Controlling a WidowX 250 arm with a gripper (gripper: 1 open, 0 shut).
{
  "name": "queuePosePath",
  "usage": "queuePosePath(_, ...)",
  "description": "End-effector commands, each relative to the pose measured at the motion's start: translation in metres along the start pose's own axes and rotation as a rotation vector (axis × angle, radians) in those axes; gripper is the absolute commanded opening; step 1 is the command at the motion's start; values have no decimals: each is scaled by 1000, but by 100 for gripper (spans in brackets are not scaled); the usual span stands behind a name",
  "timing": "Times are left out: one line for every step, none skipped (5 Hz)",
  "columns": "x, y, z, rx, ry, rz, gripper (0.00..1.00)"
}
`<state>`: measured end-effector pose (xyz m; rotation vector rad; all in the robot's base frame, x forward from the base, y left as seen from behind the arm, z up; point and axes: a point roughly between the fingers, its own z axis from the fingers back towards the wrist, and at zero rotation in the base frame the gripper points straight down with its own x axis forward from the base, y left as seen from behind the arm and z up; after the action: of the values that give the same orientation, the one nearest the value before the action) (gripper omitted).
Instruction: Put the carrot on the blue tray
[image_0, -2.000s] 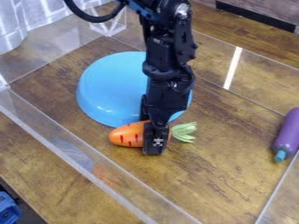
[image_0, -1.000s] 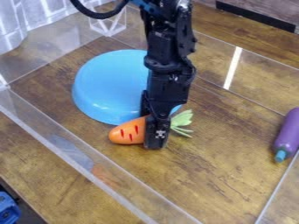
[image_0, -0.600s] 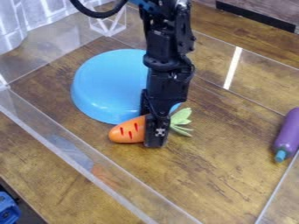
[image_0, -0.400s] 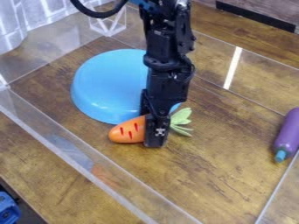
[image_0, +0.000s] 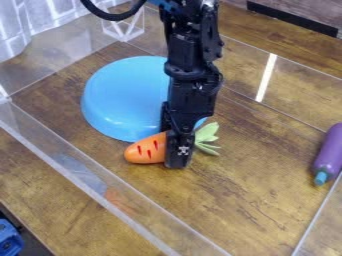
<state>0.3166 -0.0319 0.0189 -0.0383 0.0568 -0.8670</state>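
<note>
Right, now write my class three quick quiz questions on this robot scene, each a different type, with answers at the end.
1. True or false: the purple toy lies on the blue tray.

2. Multiple choice: which part of the carrot is green?
A) the narrow orange tip
B) the leafy top
C) the stripe marks

3. Fill in the blank: the robot's fingers are at the ______, in front of the blue tray in this view.

Key: 1. False; 2. B; 3. carrot
</note>
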Motion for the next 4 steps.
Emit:
queuePosePath(-7,8,1,2,-6,18,0)
queuePosePath(-7,8,1,-1,-5,17,0)
queuePosePath(-7,8,0,-5,-4,15,0)
queuePosePath(-7,8,0,-8,-4,14,0)
